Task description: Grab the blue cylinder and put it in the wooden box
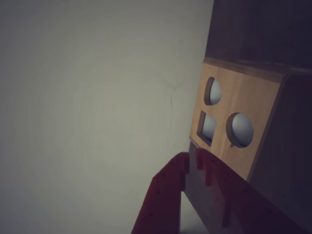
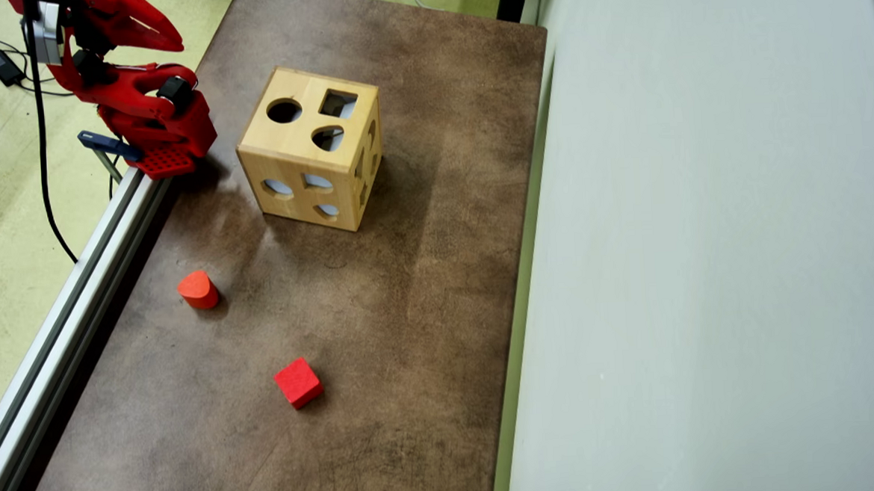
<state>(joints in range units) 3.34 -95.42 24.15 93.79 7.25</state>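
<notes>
Jaws (image 1: pixel 187 168) of our red arm stand slightly apart in the wrist view, with nothing between them, and they point toward one face of the wooden box (image 1: pixel 239 122). From the overhead view we see the wooden box (image 2: pixel 311 149) standing on the brown bench (image 2: pixel 411 314), just beside the arm's base (image 2: pixel 154 125); the blue cylinder we cannot find in either view. Nearer the front of the bench lie an orange-red rounded block (image 2: pixel 198 289) and a red cube (image 2: pixel 297 382), well apart from each other.
</notes>
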